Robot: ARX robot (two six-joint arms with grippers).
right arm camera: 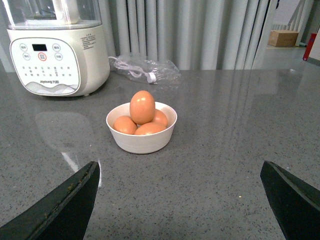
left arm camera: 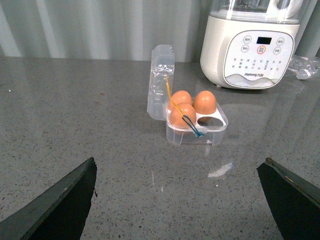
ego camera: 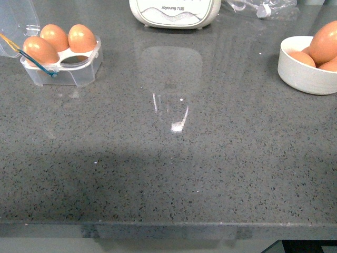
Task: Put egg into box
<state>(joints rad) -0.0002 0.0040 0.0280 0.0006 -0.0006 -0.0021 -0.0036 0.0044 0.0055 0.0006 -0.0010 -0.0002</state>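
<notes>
The box [ego camera: 79,71] [left arm camera: 210,134] is a clear carton at the far left of the counter, lid [left arm camera: 161,82] tipped open, three brown eggs inside and one cell empty. A white bowl [ego camera: 300,71] [right arm camera: 142,142] at the far right holds several brown eggs; the top egg [right arm camera: 142,106] [ego camera: 325,43] sits highest. My left gripper [left arm camera: 180,200] is open over bare counter, well short of the box. Facing the bowl from a distance, my right gripper [right arm camera: 182,200] is open and holds nothing. Neither arm shows in the front view.
A white Joyoung appliance [ego camera: 175,13] [left arm camera: 250,50] [right arm camera: 55,55] stands at the back middle. A clear plastic bag with a cable [right arm camera: 147,70] [ego camera: 260,8] lies behind the bowl. The counter's front edge [ego camera: 168,226] runs across the near side.
</notes>
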